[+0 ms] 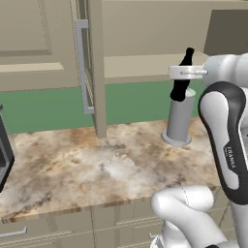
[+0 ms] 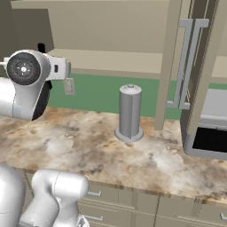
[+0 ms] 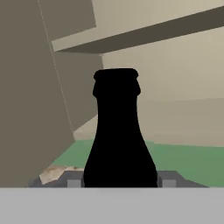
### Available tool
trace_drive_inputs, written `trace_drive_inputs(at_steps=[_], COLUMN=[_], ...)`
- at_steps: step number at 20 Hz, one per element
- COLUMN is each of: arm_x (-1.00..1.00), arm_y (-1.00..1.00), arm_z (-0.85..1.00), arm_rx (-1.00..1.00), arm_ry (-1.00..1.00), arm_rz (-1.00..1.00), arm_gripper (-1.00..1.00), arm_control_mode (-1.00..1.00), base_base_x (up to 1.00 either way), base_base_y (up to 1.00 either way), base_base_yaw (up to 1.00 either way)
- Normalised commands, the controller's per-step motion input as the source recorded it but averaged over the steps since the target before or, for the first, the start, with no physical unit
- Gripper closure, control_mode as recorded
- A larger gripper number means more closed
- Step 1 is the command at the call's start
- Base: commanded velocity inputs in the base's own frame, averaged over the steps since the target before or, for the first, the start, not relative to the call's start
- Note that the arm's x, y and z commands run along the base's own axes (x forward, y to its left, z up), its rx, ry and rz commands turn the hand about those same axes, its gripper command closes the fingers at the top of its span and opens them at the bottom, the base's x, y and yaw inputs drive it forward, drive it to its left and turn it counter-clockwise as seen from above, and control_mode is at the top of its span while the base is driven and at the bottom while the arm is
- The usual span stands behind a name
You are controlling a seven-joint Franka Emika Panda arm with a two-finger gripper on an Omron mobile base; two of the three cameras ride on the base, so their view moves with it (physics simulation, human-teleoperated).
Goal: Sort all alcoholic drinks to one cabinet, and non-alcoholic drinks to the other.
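Observation:
A small all-black cola bottle (image 1: 182, 77), one of the non-alcoholic drinks, hangs in the air above the counter's right part, in front of the open upper cabinet (image 1: 145, 60). My gripper (image 1: 187, 72) is shut on its body, and the neck rises above the fingers. In the hand view the bottle (image 3: 118, 131) stands upright between the two fingertips (image 3: 75, 182), facing the cabinet shelf. From the right base view only the bottle's top (image 2: 42, 47) peeks out behind the arm. The alcoholic drinks are out of view.
A grey cylindrical canister (image 1: 180, 118) (image 2: 130, 113) stands on the marble counter (image 1: 97, 164) just below the held bottle. An open cabinet door (image 1: 94, 68) with a long handle juts out over the counter. A dark appliance (image 2: 212, 135) sits at the right.

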Motion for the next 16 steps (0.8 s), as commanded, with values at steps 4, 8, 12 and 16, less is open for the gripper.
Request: trace_drive_inputs(at_steps=[4, 8, 12, 16], arm_x=[0.54, 0.70, 0.49, 0.36], arm_y=[0.24, 0.15, 0.17, 0.26], arm_z=[0.23, 0.06, 0.00, 0.00], arm_rx=[-0.02, 0.00, -0.02, -0.02], arm_ry=[-0.01, -0.04, -0.08, -0.08], arm_rz=[0.06, 0.10, 0.09, 0.03], arm_gripper=[1.00, 1.00, 1.00, 1.00], arm_control_mode=[-1.00, -1.00, -1.00, -1.00], base_base_x=[0.00, 0.00, 0.00, 0.00], base_base_y=[0.00, 0.00, 0.00, 0.00], base_base_yaw=[0.00, 0.00, 0.00, 0.00])
